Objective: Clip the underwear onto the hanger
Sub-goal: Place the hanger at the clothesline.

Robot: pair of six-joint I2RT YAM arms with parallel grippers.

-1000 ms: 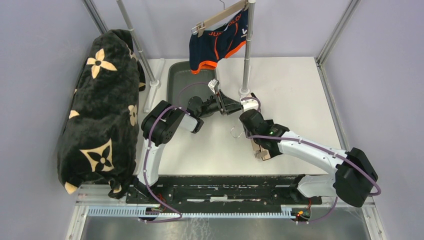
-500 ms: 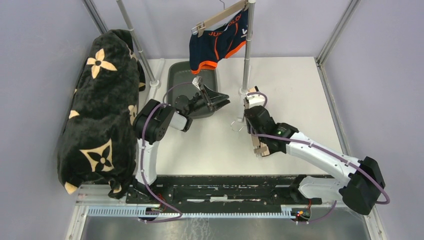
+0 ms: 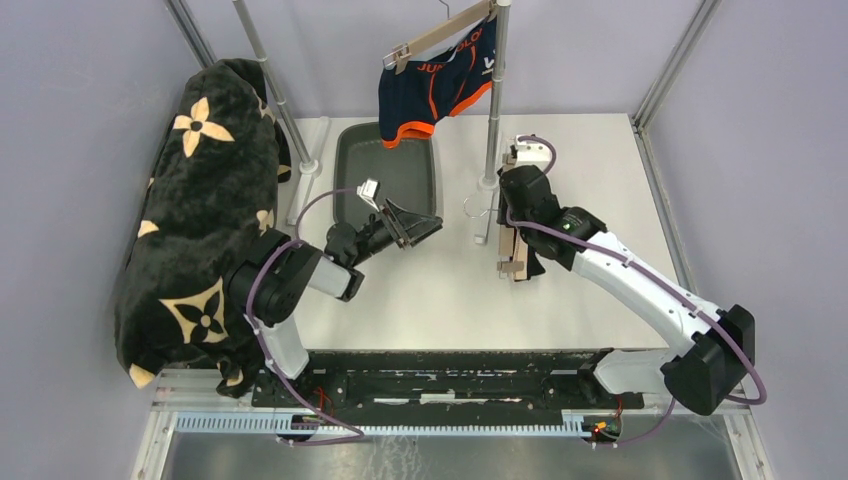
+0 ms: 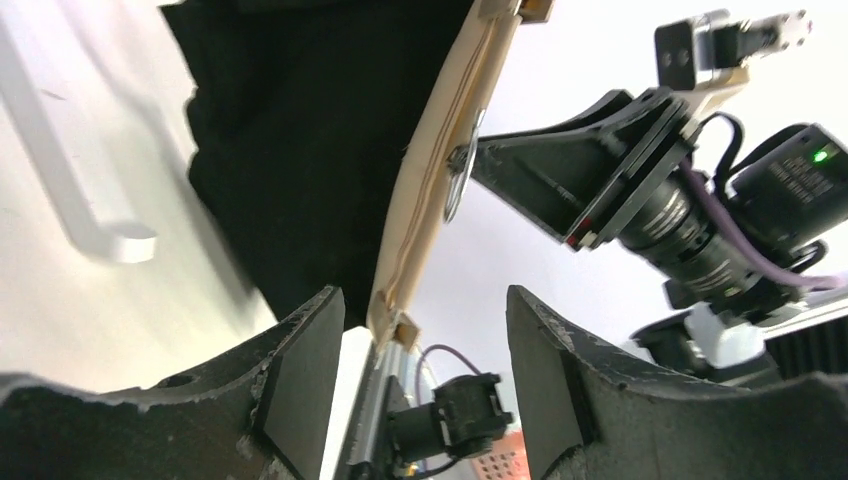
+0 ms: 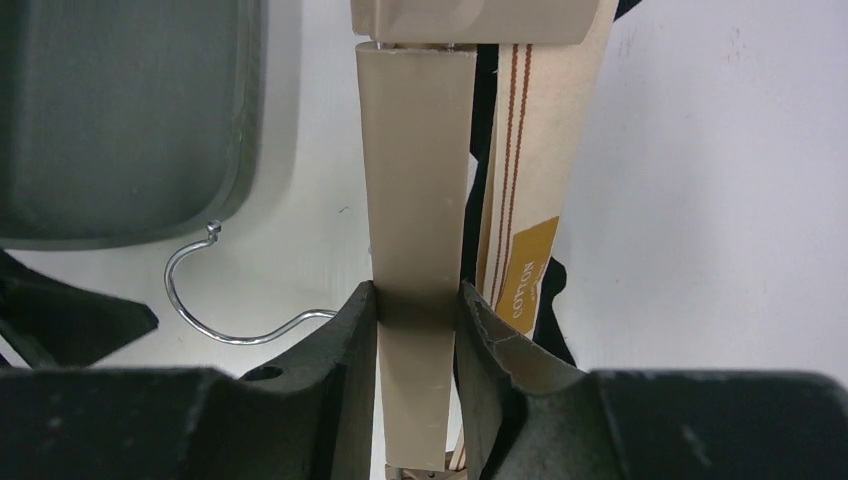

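Both arms have parted since a second ago. The left gripper (image 3: 430,224) has drawn back over the near edge of the tray and spread open. The right gripper (image 5: 418,305) has carried its hanger farther across the white counter (image 3: 590,180), up beside the upright metal pole (image 3: 493,110).

A black plush blanket with beige flower shapes (image 3: 200,220) drapes the left rail. Beside it lies a dark grey plastic tray (image 3: 385,165). Above the tray, navy and orange underwear (image 3: 430,90) hangs from the rack.

The left gripper stands wide and holds nothing. The right gripper is clamped on the pale wooden hanger (image 5: 415,150). The black underwear with a beige waistband (image 4: 300,130) hangs against that hanger; whether it is clipped I cannot tell. The hanger's wire hook (image 5: 245,341) points toward the tray.
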